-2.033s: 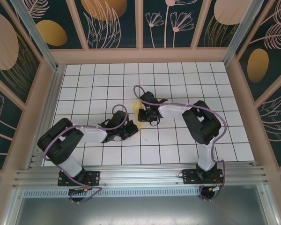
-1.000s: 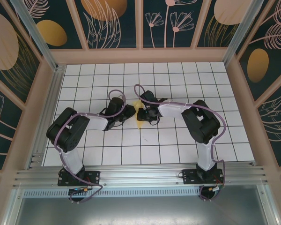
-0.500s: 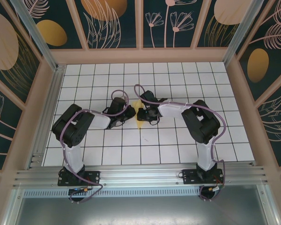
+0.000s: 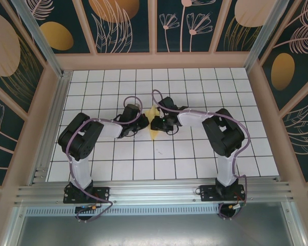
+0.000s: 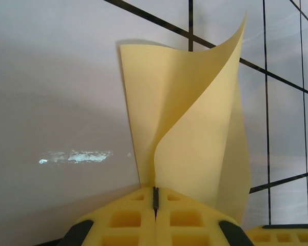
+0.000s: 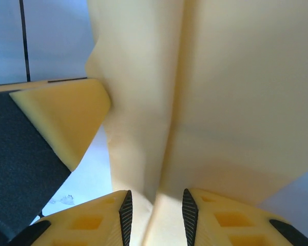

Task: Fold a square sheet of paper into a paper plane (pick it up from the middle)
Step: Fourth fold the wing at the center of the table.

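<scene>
Left jaws are pinched fully closed on the square sheet of paper [image 5: 195,138], standing it upright mid-desk [image 4: 205,154], away from every edge. Right jaws sit part open straddling its fold, I'd guess lining up a crease.

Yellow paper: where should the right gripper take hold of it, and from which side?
Grip the yellow paper on its crease, from the side opposite the left gripper, which pinches one edge. The right gripper has open jaws straddling that crease, so closing there probably catches both flaps.
</scene>
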Controlling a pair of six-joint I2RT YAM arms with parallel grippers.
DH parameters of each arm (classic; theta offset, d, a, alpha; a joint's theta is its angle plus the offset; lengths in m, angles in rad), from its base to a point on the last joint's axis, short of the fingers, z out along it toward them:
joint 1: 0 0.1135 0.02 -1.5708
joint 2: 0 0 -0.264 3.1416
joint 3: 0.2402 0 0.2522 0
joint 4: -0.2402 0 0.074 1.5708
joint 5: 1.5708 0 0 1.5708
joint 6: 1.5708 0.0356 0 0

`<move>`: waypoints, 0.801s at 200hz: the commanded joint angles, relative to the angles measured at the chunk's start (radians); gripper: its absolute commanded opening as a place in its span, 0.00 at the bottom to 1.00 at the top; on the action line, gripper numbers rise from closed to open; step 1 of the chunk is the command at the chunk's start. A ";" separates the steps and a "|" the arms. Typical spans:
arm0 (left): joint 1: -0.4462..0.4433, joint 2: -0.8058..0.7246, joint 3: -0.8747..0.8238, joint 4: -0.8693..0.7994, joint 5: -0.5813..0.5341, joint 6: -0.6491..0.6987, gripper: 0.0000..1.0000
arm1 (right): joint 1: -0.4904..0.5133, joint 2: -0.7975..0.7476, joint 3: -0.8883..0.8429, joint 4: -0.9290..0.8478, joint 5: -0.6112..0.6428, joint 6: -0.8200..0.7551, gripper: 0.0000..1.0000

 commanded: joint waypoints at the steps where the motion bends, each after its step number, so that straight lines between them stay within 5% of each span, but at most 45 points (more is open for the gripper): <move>1: 0.011 0.037 0.013 -0.073 -0.063 0.029 0.00 | -0.022 -0.061 -0.013 0.045 -0.048 0.004 0.32; 54: 0.011 0.049 0.024 -0.094 -0.071 0.027 0.00 | -0.031 -0.015 -0.004 0.083 -0.150 -0.026 0.12; 160: 0.012 0.030 0.049 -0.145 -0.088 0.017 0.02 | -0.057 0.108 0.004 0.060 -0.148 -0.013 0.09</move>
